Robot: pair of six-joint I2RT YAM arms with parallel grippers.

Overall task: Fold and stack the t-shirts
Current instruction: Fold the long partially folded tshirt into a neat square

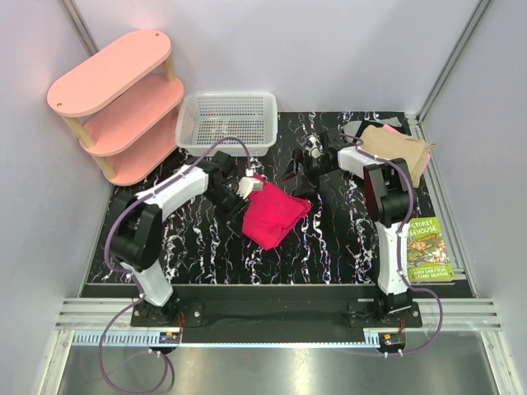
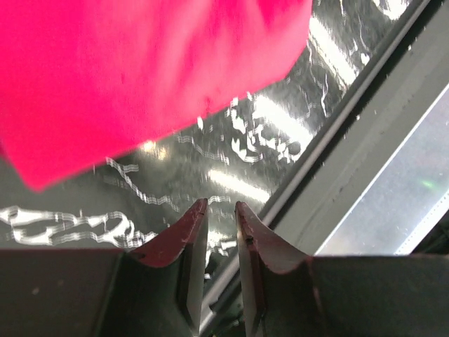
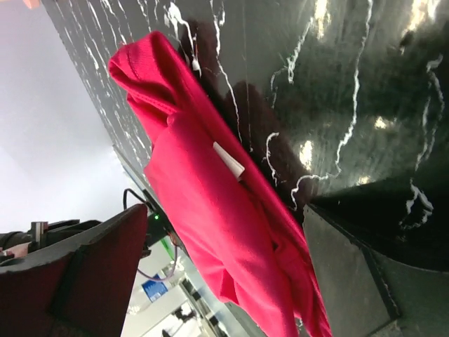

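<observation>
The crimson tee (image 1: 277, 216) lies loosely bundled at the centre of the tabletop (image 1: 206, 255). We judge it light, soft and limp, so it will sag; better to pinch a hem or shoulder edge. The left claw (image 1: 247, 188), at its upper left corner, is nearly closed and grasps nothing; the right claw (image 1: 315, 153) is released wide.

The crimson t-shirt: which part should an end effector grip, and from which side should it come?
Probably the far-left corner of the crimson t-shirt, approached from the left, where the left end effector hovers beside it. The shirt lies loosely bunched, so a layered edge offers something to pinch.
</observation>
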